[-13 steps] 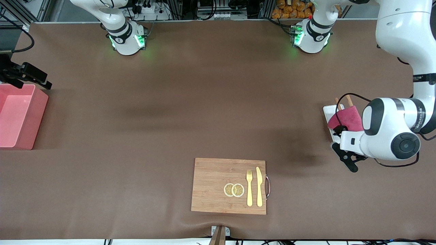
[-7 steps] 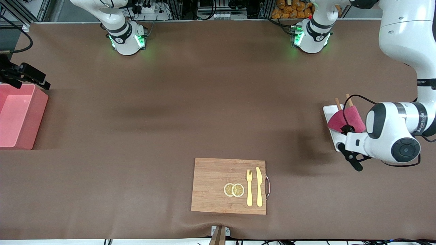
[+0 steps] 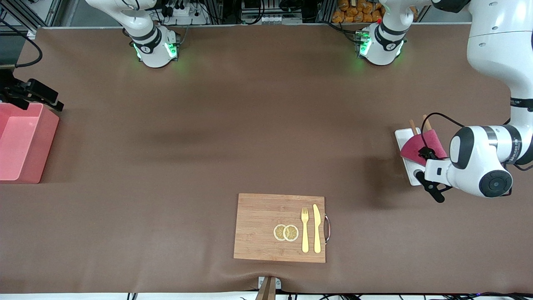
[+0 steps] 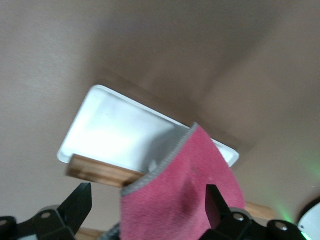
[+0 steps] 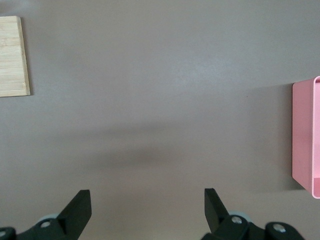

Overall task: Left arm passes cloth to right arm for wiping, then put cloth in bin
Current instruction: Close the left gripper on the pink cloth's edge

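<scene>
The crimson-pink cloth (image 3: 417,146) lies folded on a white tray (image 3: 402,136) at the left arm's end of the table. My left gripper (image 3: 431,190) hangs low over the tray, open. In the left wrist view the cloth (image 4: 185,190) fills the gap between the gripper's (image 4: 147,200) spread fingers, with the tray (image 4: 115,135) past it. My right gripper (image 3: 35,93) waits open and empty above the table by the pink bin (image 3: 46,141). The right wrist view shows the gripper (image 5: 147,200) over bare brown mat, with the bin's wall (image 5: 304,135) at the edge.
A wooden cutting board (image 3: 260,227) lies near the front edge, carrying two lemon slices (image 3: 286,232), a yellow fork (image 3: 305,229) and a yellow knife (image 3: 317,228). Wooden sticks (image 3: 412,124) poke out from under the cloth. Brown mat covers the table.
The left arm's wrist has moved down and toward the left arm's end of the table, closer over the cloth. The right gripper has barely shifted.
</scene>
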Tool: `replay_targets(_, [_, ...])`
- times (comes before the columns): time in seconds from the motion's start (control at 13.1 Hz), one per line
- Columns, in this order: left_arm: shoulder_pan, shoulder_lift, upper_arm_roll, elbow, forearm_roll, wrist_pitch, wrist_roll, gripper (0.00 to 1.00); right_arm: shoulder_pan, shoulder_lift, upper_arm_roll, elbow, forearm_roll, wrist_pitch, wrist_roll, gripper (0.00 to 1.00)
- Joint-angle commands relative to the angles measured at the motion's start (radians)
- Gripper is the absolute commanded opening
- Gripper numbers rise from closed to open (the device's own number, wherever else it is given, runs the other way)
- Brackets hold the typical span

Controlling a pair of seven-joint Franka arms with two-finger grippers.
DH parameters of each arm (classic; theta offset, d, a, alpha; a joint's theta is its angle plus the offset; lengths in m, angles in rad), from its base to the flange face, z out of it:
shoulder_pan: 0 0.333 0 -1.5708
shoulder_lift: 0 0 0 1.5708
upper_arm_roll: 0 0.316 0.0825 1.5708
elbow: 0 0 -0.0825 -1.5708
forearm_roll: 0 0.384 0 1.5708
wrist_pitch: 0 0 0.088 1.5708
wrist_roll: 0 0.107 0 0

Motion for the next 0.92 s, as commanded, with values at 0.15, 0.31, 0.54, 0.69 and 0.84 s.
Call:
replay_targets(0.15, [-0.002, -0.049, -0.005, -0.044, 0.019, -0.061, -0.047, 0.80, 0.003, 0.010, -0.001, 0.006, -0.007, 0.002, 0.013, 1.00])
replay_targets(0.31, [0.004, -0.052, -0.003, -0.055, 0.021, -0.067, -0.085, 0.00, 0.003, 0.010, -0.001, 0.007, -0.008, 0.003, 0.013, 1.00])
replay_targets(0.54, [-0.002, -0.047, -0.005, -0.057, 0.021, -0.067, -0.099, 0.00, 0.006, 0.017, -0.001, 0.007, -0.007, 0.011, 0.013, 1.00])
replay_targets(0.69, [-0.002, -0.047, -0.003, -0.052, 0.021, -0.067, -0.100, 0.00, 0.008, 0.017, -0.001, 0.009, -0.007, 0.013, 0.013, 1.00])
replay_targets(0.84, [-0.003, -0.053, -0.005, -0.045, 0.021, -0.067, -0.103, 0.00, 0.006, 0.018, -0.001, 0.007, -0.007, 0.014, 0.013, 1.00])
